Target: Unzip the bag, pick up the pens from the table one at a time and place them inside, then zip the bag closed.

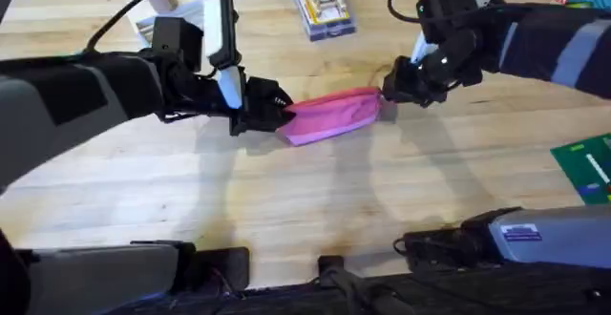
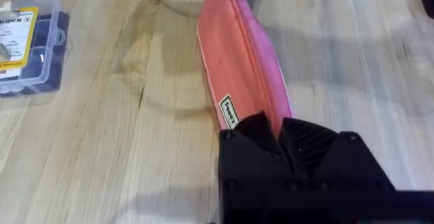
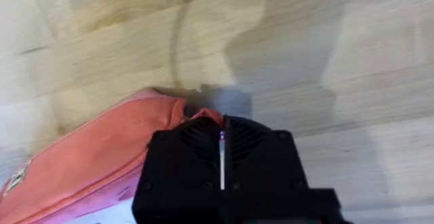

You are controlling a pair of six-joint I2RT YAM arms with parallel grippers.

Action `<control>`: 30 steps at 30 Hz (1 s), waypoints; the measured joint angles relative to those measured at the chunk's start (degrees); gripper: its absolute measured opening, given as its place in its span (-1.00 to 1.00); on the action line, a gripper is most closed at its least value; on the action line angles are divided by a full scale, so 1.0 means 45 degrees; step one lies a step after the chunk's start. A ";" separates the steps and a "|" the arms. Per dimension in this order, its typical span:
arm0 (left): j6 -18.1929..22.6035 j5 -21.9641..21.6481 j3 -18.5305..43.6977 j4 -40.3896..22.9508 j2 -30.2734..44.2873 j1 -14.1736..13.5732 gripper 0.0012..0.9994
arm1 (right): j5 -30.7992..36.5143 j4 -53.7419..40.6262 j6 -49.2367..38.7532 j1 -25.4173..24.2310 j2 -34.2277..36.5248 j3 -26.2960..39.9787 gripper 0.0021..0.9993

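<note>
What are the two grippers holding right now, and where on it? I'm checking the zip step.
Both hold the pink bag: the left gripper pinches its left end, the right gripper is shut on its opposite end. Whether that is the zipper pull cannot be told.

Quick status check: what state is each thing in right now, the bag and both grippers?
Bag: lying on the table, zipper looks closed along the stretch the left wrist view shows, held at both ends.
Left gripper: shut on the bag's left end.
Right gripper: shut on the bag's right end, fingers pressed together.
</note>
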 joint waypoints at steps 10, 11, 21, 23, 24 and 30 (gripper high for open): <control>0.0000 -0.0055 -0.0010 -0.0016 0.0000 0.0029 -0.92 | 0.0151 -0.0112 -0.0422 -0.0085 -0.1470 0.0000 -0.68; 0.0000 -0.0093 -0.0015 -0.0055 0.0000 0.0094 -0.92 | 0.0738 -0.0082 -0.0664 -0.0397 -0.2487 0.0029 0.20; 0.0000 -0.0097 -0.0015 -0.0063 0.0000 0.0112 -0.92 | 0.0039 -0.1780 -0.2431 -0.0520 -0.6407 0.0068 1.00; 0.0000 -0.0097 -0.0015 -0.0063 0.0000 0.0112 -0.90 | 0.0034 -0.1783 -0.2472 -0.0520 -0.6562 0.0068 1.00; 0.0032 -0.0096 -0.0015 -0.0054 0.0000 0.0112 -0.71 | 0.0034 -0.1784 -0.2492 -0.0520 -0.6601 0.0068 1.00; -0.0049 -0.0094 -0.0015 -0.0107 0.0000 0.0257 0.98 | 0.0000 -0.1876 -0.2570 -0.0520 -0.6617 0.0068 1.00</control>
